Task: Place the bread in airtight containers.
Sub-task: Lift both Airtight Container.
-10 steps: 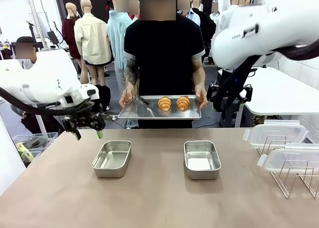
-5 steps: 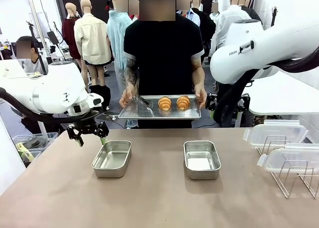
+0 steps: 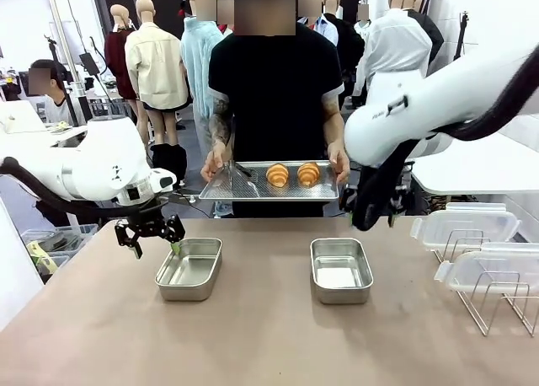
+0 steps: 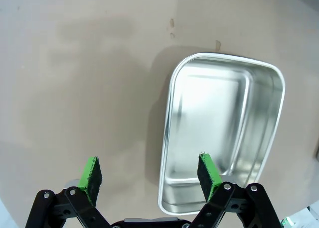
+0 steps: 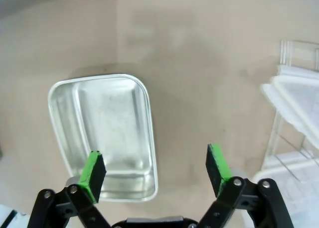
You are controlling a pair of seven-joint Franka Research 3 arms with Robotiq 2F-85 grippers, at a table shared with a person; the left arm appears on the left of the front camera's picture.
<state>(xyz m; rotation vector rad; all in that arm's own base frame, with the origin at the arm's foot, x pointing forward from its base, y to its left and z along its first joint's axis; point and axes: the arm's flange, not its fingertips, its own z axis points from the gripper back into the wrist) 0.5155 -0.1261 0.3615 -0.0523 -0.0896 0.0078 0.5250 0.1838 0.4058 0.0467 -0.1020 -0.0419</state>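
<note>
Two golden-brown bread rolls (image 3: 278, 175) (image 3: 309, 174) lie on a flat steel tray (image 3: 244, 189) that the person holds up at the table's far edge. Two empty steel containers stand on the table, one at the left (image 3: 190, 269) and one at the right (image 3: 340, 270). My left gripper (image 3: 155, 239) hangs open just above the left container's far-left corner; in the left wrist view one finger is over the tin (image 4: 224, 128) and the other over bare table. My right gripper (image 3: 371, 220) is open above and right of the right container (image 5: 104, 133).
A wire rack (image 3: 493, 297) at the right edge holds two clear plastic lids (image 3: 465, 226) (image 3: 490, 270). In the right wrist view a lid (image 5: 296, 106) lies close to the right finger. The brown table (image 3: 269, 344) stretches toward the front.
Both arms have come down and inward: the left gripper moved right and lower to the left tin's corner, the right arm swung down toward the right tin.
</note>
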